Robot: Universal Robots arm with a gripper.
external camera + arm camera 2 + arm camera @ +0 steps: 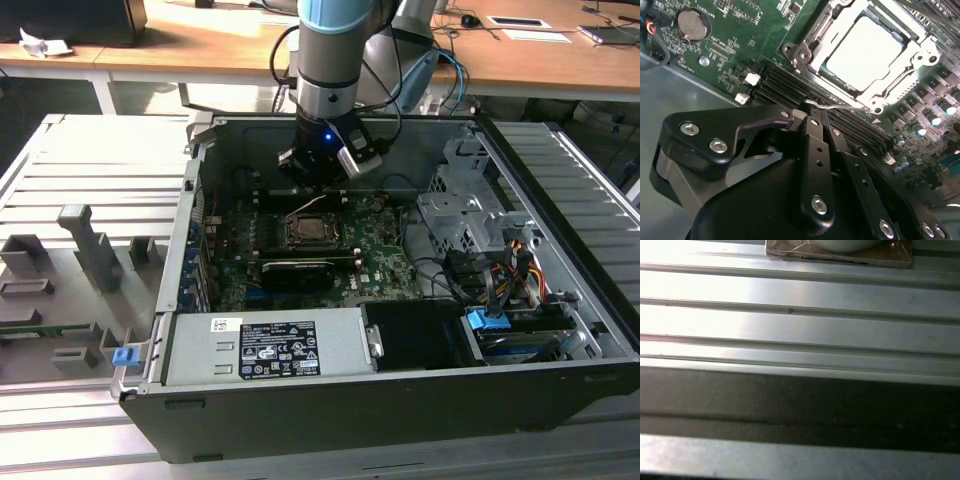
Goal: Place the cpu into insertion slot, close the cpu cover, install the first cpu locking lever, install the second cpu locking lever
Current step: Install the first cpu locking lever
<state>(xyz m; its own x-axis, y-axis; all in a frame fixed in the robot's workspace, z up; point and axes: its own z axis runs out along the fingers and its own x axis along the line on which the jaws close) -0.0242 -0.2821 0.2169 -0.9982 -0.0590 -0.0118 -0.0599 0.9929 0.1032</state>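
- One arm [325, 50] reaches down into an open computer case [560, 380], and its gripper [322, 170] hangs just behind the insertion slot [308, 232] in the exterior view.
- The insertion slot sits near the middle of the green motherboard [375, 250].
- In the second wrist view the cpu [865, 50] lies flat inside the slot, its pale face bright under the light.
- The cpu cover [912, 62] is down over the slot, and the chip's face shows through its square opening.
- A thin wire locking lever [840, 106] runs along the slot's edge nearest the gripper [821, 122], and its hooked end stands free of the frame.
- The black fingers [815, 145] are drawn narrow, tips close together just beside that hooked end. They do not pinch the wire; whether they touch it cannot be told.
- Long black memory slots [785, 82] lie between the gripper and the insertion slot.
- A round coin battery [692, 25] sits on the board well apart from the slot, beyond the memory slots.
- A silver power supply box [265, 345] lies in the case in front of the insertion slot in the exterior view, and bundled cables [500, 270] are off to that view's right of the slot.
- The first wrist view shows a ribbed metal surface [800, 325] with a dark band across it.
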